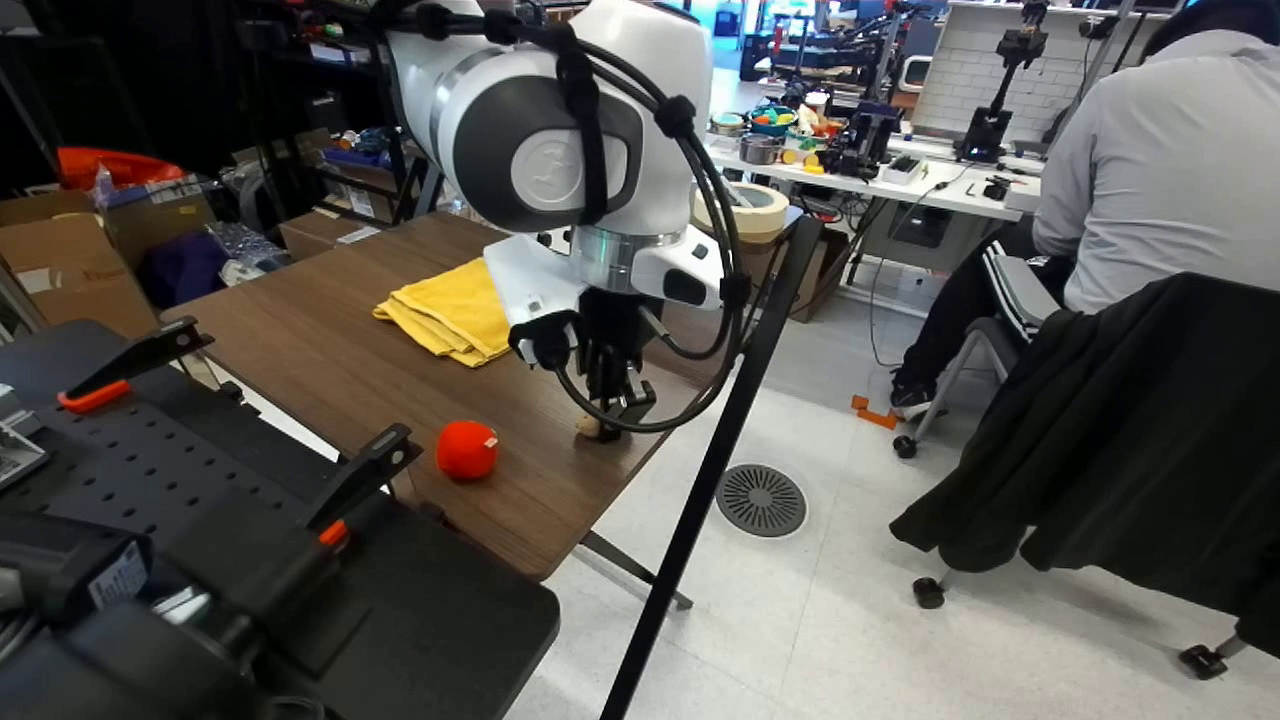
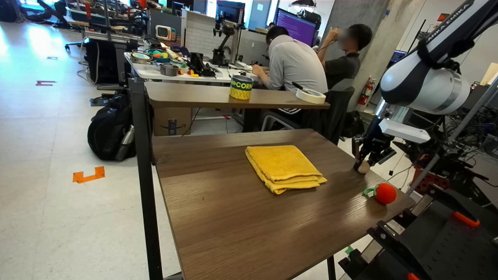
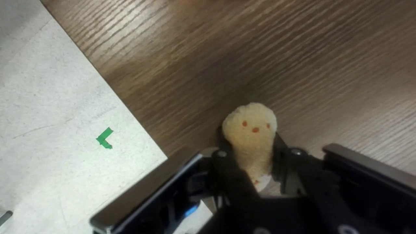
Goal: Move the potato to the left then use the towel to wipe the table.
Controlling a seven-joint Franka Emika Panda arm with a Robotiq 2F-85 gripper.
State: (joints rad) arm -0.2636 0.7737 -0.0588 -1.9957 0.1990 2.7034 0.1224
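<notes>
1 potato (image 3: 252,131), pinched, near table edge (image 3: 122,97)

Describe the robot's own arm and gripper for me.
The arm is rounded, white and dark grey, with white lettering ending EMIKA and a pale logo disc. Black straps and cables run along it. A silvery collar sits above the gripper, whose body and fingers are black.

The dark table (image 2: 233,229) carries the folded towel (image 2: 284,165). Near its edge sit the potato (image 3: 251,139) and a red ball (image 2: 386,193), apart.
</notes>
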